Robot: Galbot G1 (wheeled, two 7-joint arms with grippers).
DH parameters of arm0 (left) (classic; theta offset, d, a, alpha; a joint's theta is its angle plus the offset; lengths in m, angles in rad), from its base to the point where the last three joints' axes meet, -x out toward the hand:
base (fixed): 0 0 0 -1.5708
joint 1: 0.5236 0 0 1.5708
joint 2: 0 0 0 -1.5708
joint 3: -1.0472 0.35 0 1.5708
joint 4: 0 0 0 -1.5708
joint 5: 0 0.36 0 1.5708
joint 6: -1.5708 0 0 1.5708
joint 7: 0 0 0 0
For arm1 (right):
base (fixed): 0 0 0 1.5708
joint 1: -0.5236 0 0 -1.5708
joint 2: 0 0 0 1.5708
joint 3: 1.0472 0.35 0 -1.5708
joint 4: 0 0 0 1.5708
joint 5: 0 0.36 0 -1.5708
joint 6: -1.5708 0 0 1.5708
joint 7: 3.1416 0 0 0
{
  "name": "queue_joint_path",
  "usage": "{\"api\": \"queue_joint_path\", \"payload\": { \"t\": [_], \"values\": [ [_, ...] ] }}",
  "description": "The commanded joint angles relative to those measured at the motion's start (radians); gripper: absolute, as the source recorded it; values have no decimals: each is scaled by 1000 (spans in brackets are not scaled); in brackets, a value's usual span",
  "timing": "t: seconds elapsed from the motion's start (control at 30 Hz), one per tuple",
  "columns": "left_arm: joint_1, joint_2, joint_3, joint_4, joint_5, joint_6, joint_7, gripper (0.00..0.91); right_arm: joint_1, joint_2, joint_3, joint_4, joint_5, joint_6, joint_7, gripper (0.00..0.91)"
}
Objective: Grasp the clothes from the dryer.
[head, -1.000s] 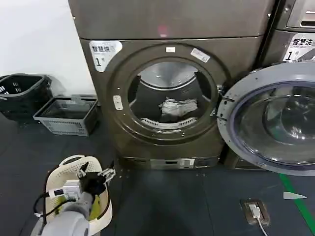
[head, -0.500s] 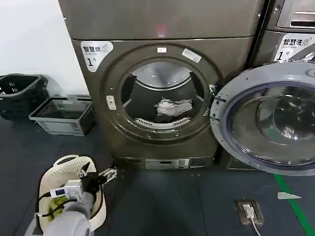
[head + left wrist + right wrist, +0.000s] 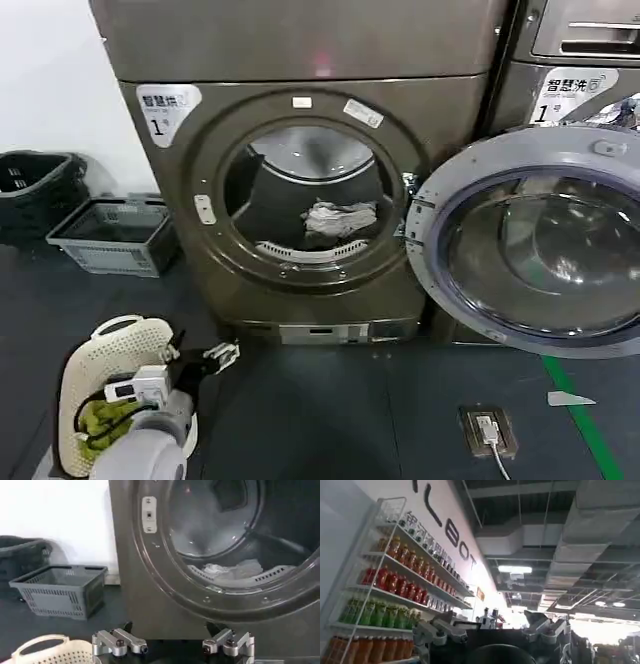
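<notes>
Low at the head view's left, the left gripper [image 3: 197,358] hangs with jaws spread and empty, over a cream basket [image 3: 100,350]. The clothes [image 3: 338,218] lie in the dryer [image 3: 300,170] drum, its door [image 3: 530,250] swung open. The right gripper [image 3: 492,630] is released, facing shelves [image 3: 395,575].

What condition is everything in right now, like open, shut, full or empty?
dryer: door swung open.
clothes: lying loose in the drum.
left gripper: open, empty, low before the dryer.
right gripper: open, empty.
cream basket: holds something green.
grey basket: looks empty.
</notes>
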Motion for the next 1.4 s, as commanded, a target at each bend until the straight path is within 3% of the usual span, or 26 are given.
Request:
{"api": "queue_joint_path", "payload": {
  "t": [0.03, 1.4],
  "values": [
    [0, 0, 0, -1, -2, 49, 1, 907, 0, 0, 0, 2, 0, -1, 0, 907],
    [4, 1, 0, 0, 1, 49, 6, 907, -3, 8, 5, -2, 4, 5, 1, 907]
  ]
}}
